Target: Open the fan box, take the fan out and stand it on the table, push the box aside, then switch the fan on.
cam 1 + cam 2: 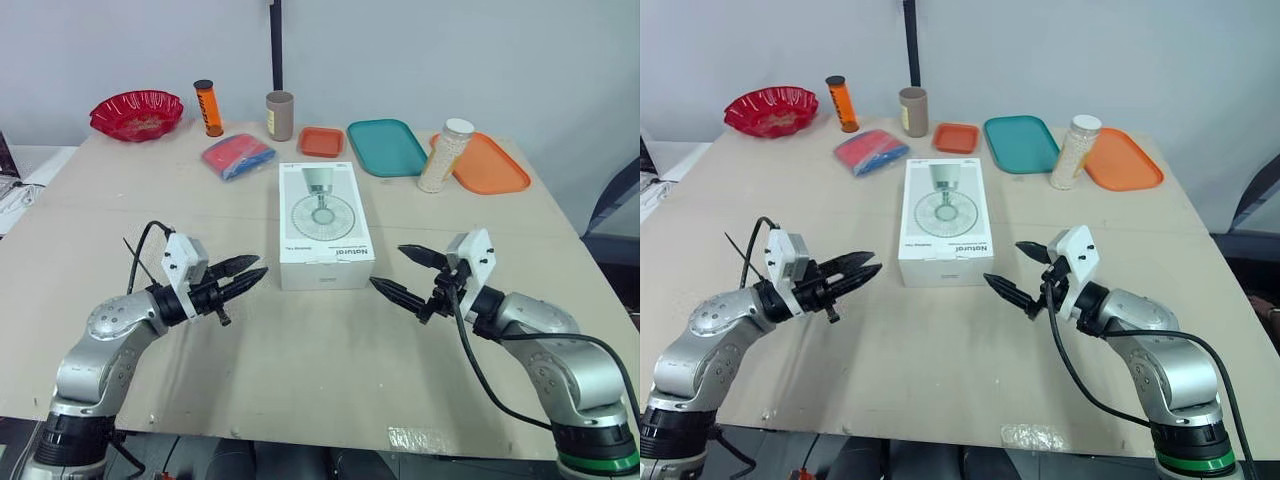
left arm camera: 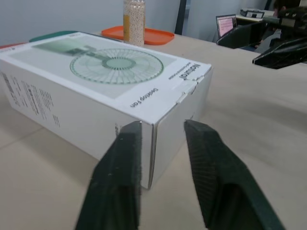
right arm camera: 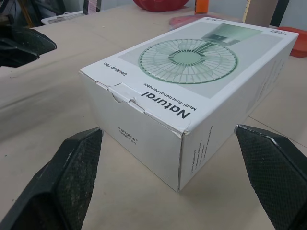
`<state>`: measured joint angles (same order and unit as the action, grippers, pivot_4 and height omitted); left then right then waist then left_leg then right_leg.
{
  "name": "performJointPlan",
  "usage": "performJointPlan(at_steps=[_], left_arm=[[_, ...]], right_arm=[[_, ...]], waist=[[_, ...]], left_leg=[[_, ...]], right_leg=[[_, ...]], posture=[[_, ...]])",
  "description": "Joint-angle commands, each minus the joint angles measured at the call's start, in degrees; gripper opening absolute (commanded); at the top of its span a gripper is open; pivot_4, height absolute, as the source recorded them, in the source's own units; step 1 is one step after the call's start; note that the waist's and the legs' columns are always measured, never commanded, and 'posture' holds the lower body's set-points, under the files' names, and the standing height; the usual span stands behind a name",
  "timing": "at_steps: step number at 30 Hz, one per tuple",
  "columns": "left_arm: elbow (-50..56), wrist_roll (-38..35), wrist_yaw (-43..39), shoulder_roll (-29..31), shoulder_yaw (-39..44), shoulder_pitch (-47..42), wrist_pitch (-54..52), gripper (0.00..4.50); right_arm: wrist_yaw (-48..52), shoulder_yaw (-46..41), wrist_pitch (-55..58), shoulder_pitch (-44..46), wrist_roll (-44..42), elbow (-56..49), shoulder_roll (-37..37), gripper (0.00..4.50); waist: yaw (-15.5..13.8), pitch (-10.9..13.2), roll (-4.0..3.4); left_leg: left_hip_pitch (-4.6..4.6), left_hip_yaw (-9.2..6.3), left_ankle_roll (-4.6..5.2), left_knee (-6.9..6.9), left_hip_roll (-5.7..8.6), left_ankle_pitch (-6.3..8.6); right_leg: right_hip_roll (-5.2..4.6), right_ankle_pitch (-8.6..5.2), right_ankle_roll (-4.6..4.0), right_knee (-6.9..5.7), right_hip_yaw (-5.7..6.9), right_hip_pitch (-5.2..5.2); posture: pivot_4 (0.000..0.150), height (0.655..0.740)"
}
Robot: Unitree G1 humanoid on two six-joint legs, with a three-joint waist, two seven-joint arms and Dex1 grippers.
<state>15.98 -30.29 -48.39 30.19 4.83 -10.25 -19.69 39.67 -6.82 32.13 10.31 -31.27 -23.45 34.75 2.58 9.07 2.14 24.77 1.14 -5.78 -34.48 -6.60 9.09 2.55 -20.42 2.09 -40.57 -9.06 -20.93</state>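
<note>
The fan box (image 1: pixel 322 225) lies flat in the middle of the table (image 1: pixel 300 345), printed face up and fully closed, its near end panel turned toward me, with the tuck flap (image 3: pixel 116 92) seated along that end's top edge. So I judge the first step, opening, has not begun. My left gripper (image 1: pixel 258 266) hovers just off the near left corner, its fingers only narrowly apart; my right gripper (image 1: pixel 387 266) hangs just off the near right corner, spread wide — neither touches the box. The next move calls for working one fingertip under the flap's small notch while the other gripper steadies the box, since it looks light enough to slide. Room is good: bare tabletop lies on both sides and in front of the box, so pushing it sideways looks free. The far side is busier — a red-and-blue packet (image 1: pixel 238 155), small orange tray (image 1: pixel 321 141), teal tray (image 1: pixel 386 146) and a jar (image 1: pixel 443 155) sit near.
</note>
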Motion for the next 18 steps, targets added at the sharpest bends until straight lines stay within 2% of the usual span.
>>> performJointPlan(at_steps=[1, 3, 6, 12, 18], left_arm=[[-2.0, -1.5, -1.9, -0.4, 0.9, -6.6, 1.9, 0.21], [-3.8, -0.6, -2.6, -0.9, -0.2, -8.7, 2.8, 0.03], [-10.9, 3.9, -3.1, -2.9, -4.6, -14.6, 5.1, 0.03], [-21.1, 10.1, -3.8, -6.5, -9.1, -21.0, 10.8, 0.03], [-27.9, 17.9, -1.4, -7.5, -12.0, -24.9, 17.0, 0.03]], right_arm=[[-2.0, -1.2, 1.2, 2.5, -0.8, -3.7, 0.4, 4.5], [-2.7, -1.0, 1.6, 3.0, -0.5, -4.2, 0.4, 4.5], [-4.0, 0.0, 2.3, 4.1, 0.8, -5.2, 0.9, 4.5], [-4.8, 3.6, 2.8, 5.4, 4.2, -6.7, 1.7, 4.5], [-5.1, 11.6, 2.5, 10.2, 12.5, -4.7, 3.9, 4.5]], waist=[[0.0, 0.0, 0.0], [0.0, 0.0, 0.0], [-0.1, 0.0, 0.0], [0.0, 0.0, -0.01], [-0.1, 0.0, -0.01]], left_leg=[[0.0, 0.0, 0.0, -0.01, 0.0, 0.0], [0.01, 0.0, 0.0, -0.02, 0.0, 0.0], [0.01, -0.01, 0.01, -0.02, 0.02, 0.01], [0.04, -0.03, 0.04, -0.05, 0.04, 0.02], [0.04, -0.03, 0.03, -0.08, 0.03, 0.02]], right_leg=[[0.0, 0.0, 0.0, 0.0, 0.01, 0.0], [0.0, 0.0, 0.0, 0.0, 0.01, 0.0], [0.0, 0.0, 0.0, 0.0, 0.02, 0.01], [0.0, 0.0, 0.0, 0.02, 0.03, 0.01], [0.0, 0.01, -0.01, 0.01, 0.03, 0.01]], posture=[[0.15, 0.7389], [0.15, 0.7389], [0.15, 0.7389], [0.15, 0.7389], [0.15, 0.7389]])
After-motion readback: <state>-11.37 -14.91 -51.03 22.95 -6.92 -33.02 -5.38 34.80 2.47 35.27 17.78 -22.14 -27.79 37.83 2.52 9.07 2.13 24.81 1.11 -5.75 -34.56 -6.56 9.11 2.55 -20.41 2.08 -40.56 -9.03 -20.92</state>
